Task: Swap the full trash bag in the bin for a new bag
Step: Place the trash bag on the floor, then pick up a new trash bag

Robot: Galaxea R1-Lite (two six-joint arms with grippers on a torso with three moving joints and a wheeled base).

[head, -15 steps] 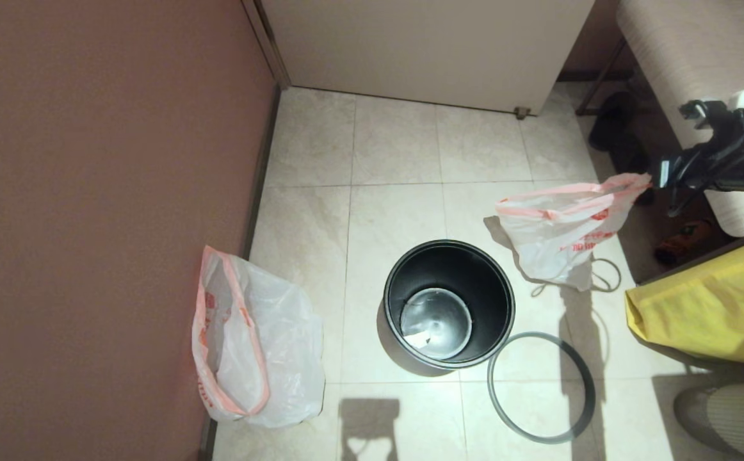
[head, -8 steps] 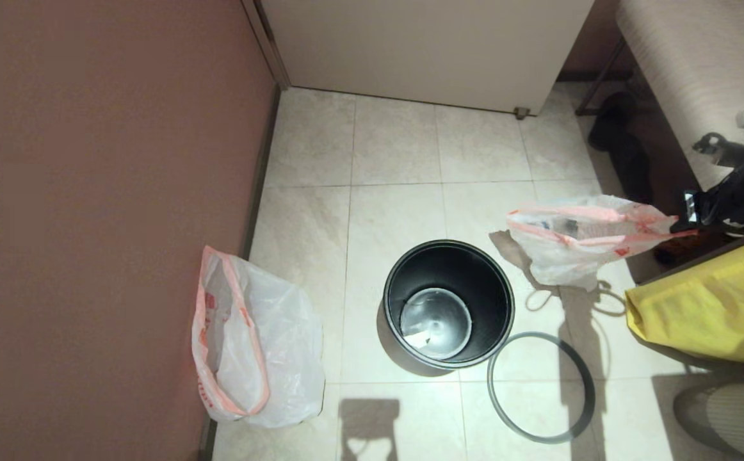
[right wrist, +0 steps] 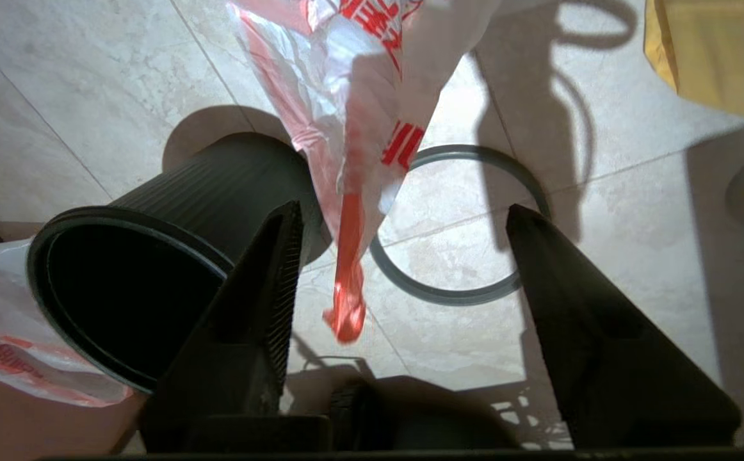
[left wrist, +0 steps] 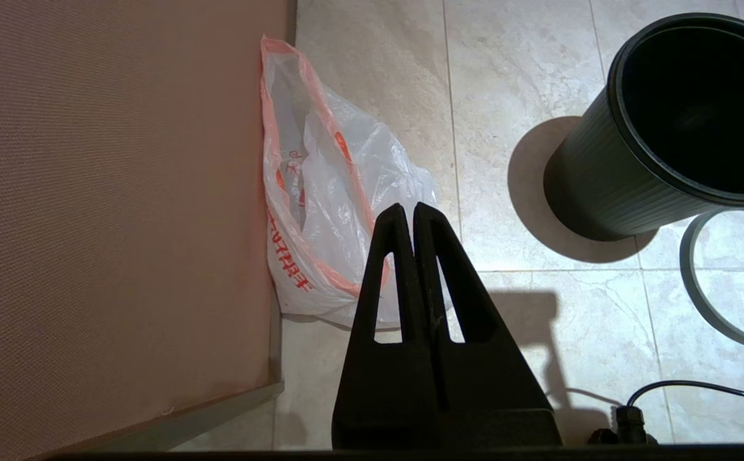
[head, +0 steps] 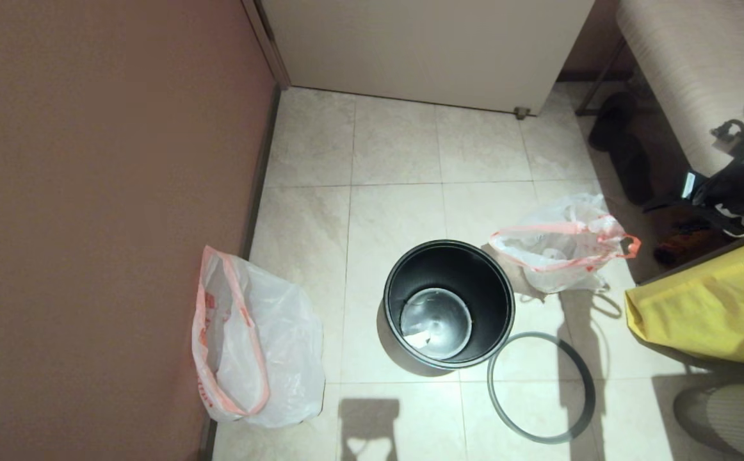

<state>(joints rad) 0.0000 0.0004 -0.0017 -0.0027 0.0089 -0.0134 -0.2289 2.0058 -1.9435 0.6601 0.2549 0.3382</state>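
Fingers of right gripper (right wrist: 397,269) spread, left gripper (left wrist: 413,218) closed; bin (head: 449,304) partly hides new bag (right wrist: 20,358).

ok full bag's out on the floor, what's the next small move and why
Probably send the left gripper, shut above the new bag by the wall, down to open on its pink rim. The bin stands unlined, its grey hoop lies on the floor, and the open right gripper has let go of the full trash bag.
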